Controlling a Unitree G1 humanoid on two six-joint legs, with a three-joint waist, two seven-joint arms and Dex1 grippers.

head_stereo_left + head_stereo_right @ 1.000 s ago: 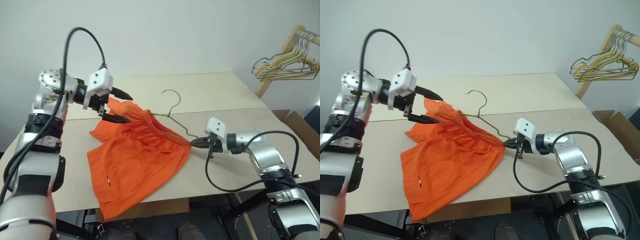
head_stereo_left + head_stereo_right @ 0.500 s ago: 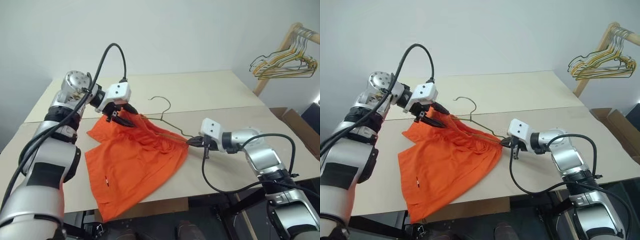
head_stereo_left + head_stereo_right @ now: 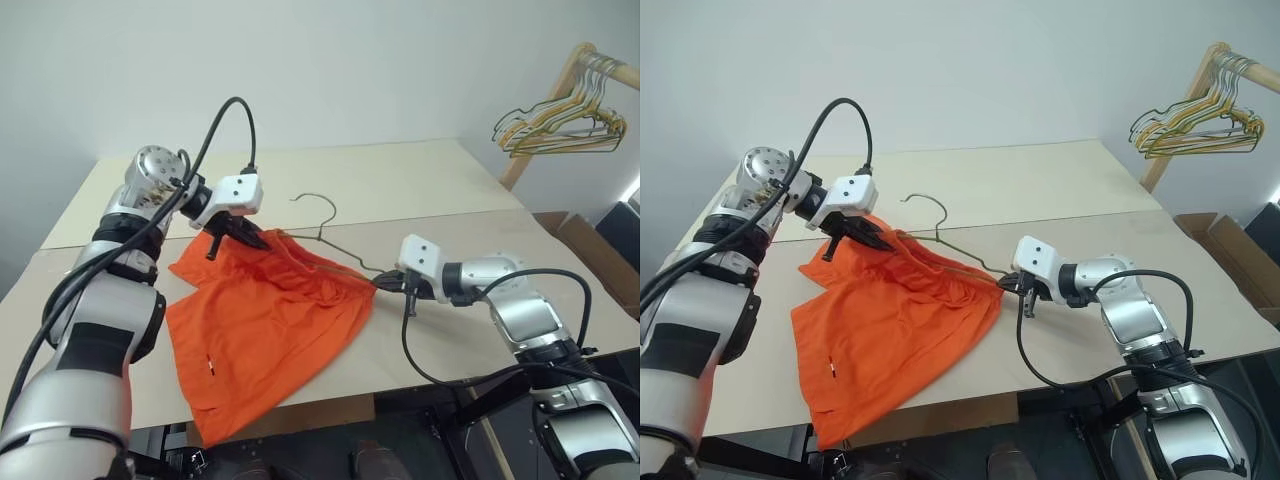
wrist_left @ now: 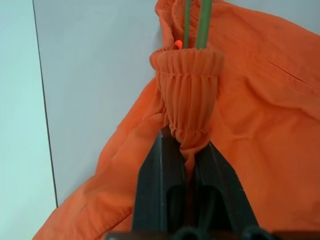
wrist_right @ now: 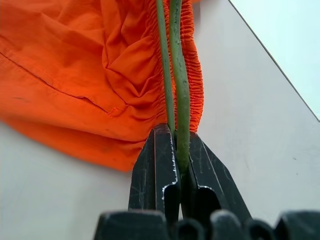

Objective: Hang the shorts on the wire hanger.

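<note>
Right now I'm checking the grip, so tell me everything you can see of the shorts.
The shorts are bright orange thin fabric with a gathered elastic waistband, lying rumpled on the table. The wire hanger runs through the waistband. The left end effector pinches one waistband end; the right end effector clamps the hanger beside the other.

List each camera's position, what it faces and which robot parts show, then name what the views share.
Head pair: looks down over the table; both arms, left gripper, right gripper.
Left wrist: looks along its fingers, shut on the waistband of the shorts.
Right wrist: looks along its fingers, shut on the wire hanger.
Shared: every view shows the shorts and the hanger.
</note>
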